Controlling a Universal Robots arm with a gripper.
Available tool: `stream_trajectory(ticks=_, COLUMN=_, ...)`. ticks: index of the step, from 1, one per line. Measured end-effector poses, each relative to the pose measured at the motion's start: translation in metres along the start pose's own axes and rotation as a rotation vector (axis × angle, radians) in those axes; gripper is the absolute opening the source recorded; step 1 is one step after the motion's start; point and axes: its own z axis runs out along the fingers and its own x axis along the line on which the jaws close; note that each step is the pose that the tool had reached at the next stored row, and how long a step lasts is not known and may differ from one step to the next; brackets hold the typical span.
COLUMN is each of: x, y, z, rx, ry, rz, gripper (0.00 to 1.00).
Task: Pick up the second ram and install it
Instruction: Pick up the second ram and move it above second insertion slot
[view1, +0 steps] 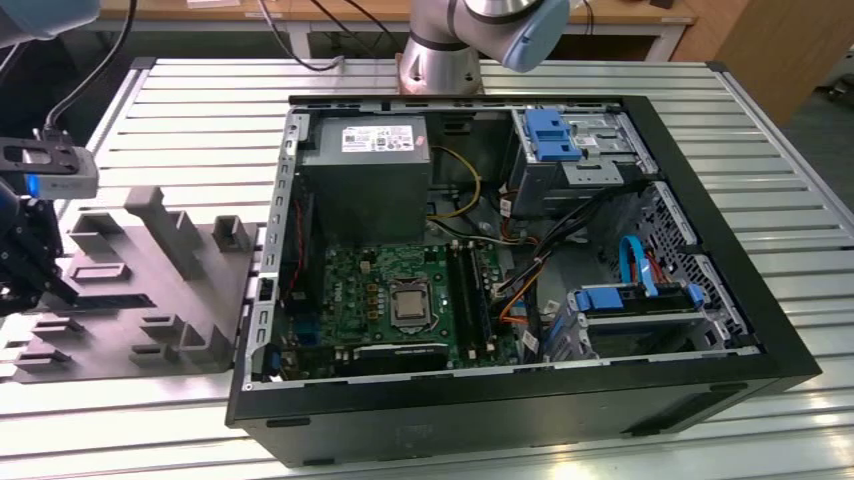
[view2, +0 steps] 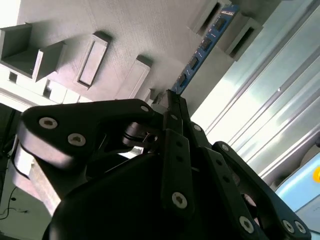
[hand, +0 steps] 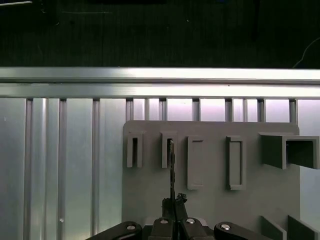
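At the exterior view's left edge, I find the gripper (view1: 24, 265) low over the grey fixture (view1: 147, 300). The fixture lies flat on the slatted metal table (view1: 200, 100), just beside the open computer case (view1: 534, 410).

Claw state: in the second wrist view the fingers (view2: 172, 120) are drawn together and clamp one end of the second ram (view2: 200, 50). The dark-blue stick runs straight out from the fingertips, with black chips along its face. Its far end reaches a pair of raised slot blocks on the fixture. I cannot tell whether that end sits in a slot or hangs just clear of it.

In the first wrist view the ram (hand: 172, 170) shows edge-on as a thin dark line. It runs from the fingertips to one of the narrow slots in the fixture's row.

Case: it lies on its side with the open panel facing up. The green motherboard (view1: 387, 300) sits on its floor. The grey power-supply box (view1: 360, 170) lies beyond the board, toward the arm (view1: 441, 50) base.

Position of the task item: the ram is at the fixture, well apart from the motherboard, with the case wall between them.
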Motion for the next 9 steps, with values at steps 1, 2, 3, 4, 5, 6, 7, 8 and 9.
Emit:
stream_trajectory(ticks=1, x=-0.0001, y=0.0001, z=-0.002, rx=0.0, ry=0.0, rz=0.0, gripper=0.12)
stream_trajectory(ticks=2, x=-0.0001, y=0.0001, z=-0.0039, rx=0.0, ry=0.0, rz=0.0, gripper=0.12)
stream_trajectory(ticks=3, x=-0.0002, y=0.0001, z=-0.0061, rx=-0.0001, ry=0.0, rz=0.0, gripper=0.12)
stream_trajectory(ticks=4, x=-0.0002, y=0.0002, z=-0.0083, rx=-0.0001, ry=0.0001, rz=0.0, gripper=0.12)
stream_trajectory(ticks=5, x=-0.0003, y=0.0002, z=-0.0107, rx=-0.0002, ry=0.0001, rz=0.0, gripper=0.12)
stream_trajectory(ticks=6, x=-0.0003, y=0.0003, z=-0.0132, rx=-0.0001, ry=0.0001, rz=0.0, gripper=0.12)
stream_trajectory(ticks=7, x=-0.0004, y=0.0003, z=-0.0156, rx=-0.0001, ry=0.0, rz=0.0, gripper=0.12)
stream_trajectory(ticks=8, x=-0.0005, y=0.0003, z=-0.0181, rx=-0.0001, ry=0.0, rz=0.0, gripper=0.12)
stream_trajectory(ticks=9, x=-0.0006, y=0.0004, z=-0.0206, rx=-0.0001, ry=0.0001, rz=0.0, gripper=0.12)
